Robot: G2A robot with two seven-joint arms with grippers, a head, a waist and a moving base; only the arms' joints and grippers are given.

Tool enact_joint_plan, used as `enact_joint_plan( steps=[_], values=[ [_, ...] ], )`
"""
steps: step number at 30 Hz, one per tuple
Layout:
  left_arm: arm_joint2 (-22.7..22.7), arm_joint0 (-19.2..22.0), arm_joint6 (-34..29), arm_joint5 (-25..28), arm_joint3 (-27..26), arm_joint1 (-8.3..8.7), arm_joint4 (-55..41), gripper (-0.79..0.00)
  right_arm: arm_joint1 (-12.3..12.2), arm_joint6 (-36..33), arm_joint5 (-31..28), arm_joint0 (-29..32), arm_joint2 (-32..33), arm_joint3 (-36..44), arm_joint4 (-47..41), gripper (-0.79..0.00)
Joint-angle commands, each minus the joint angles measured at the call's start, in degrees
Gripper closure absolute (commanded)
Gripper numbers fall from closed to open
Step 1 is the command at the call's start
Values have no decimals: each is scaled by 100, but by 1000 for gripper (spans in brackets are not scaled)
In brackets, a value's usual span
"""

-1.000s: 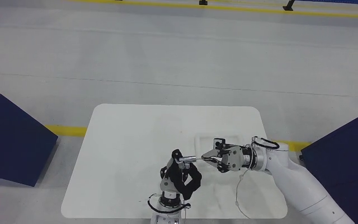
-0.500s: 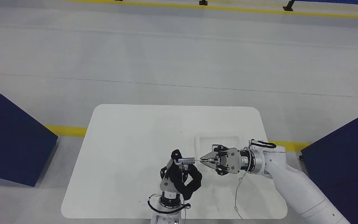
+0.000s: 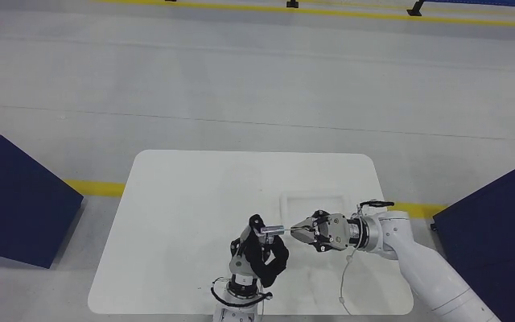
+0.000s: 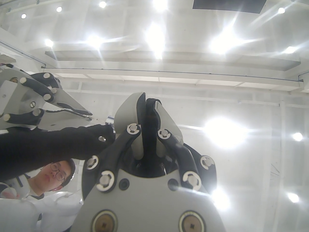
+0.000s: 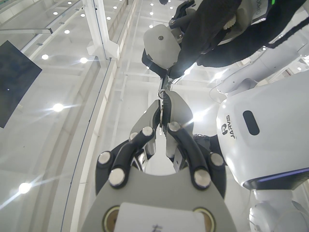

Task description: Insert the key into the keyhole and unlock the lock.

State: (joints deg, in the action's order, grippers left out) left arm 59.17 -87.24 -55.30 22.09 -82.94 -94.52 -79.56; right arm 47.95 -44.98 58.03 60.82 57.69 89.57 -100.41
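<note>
Over the past second the right gripper (image 3: 299, 233) has rolled at the wrist and its forearm has settled a little closer to the near edge of the table (image 3: 177, 209), while the left gripper (image 3: 259, 231) has hardly shifted. The right gripper's fingers (image 5: 179, 107) are pinched narrow on the key (image 5: 161, 115), which stands edge-on between the pads with its ring (image 5: 161, 94) just past the fingertips. The left gripper's fingers (image 4: 128, 112) are pressed together on a dark part that looks to belong to the lock (image 3: 272, 229). The lock's silver end (image 5: 169, 82) sticks out sideways, held up off the table and facing the right gripper. The relation that matters is the line between the two. The key's long axis runs straight out from the right fingertips toward that silver end, and in the left wrist view a thin tip (image 4: 99, 121) spans the small space between the right gripper's nose and the lock's face (image 4: 109, 119). The key therefore seems to be touching the keyhole or just beside it, but the pictures do not show whether the blade has gone in. The right arm carries the key and is the one placed to push along this axis, with the left arm acting as the brace. My reading is that insertion is in hand and the turn is not yet done. A slight tilt between the blade and the keyway would probably jam the tip against the face.
</note>
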Motion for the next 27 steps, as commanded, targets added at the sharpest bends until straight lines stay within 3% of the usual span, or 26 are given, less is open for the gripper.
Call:
enact_joint_plan(
  steps=[1,15,27],
  values=[
    [7,1,-9,-6,8,5,63,0,-11,61,-3,9,-39,6,-144,0],
    [56,39,-101,50,33,33,444,0,-226,596,-3,-109,-458,48,-1054,0],
    [128,95,-91,24,90,54,543,0,-443,601,-3,-261,-565,71,-1062,0]
  ],
)
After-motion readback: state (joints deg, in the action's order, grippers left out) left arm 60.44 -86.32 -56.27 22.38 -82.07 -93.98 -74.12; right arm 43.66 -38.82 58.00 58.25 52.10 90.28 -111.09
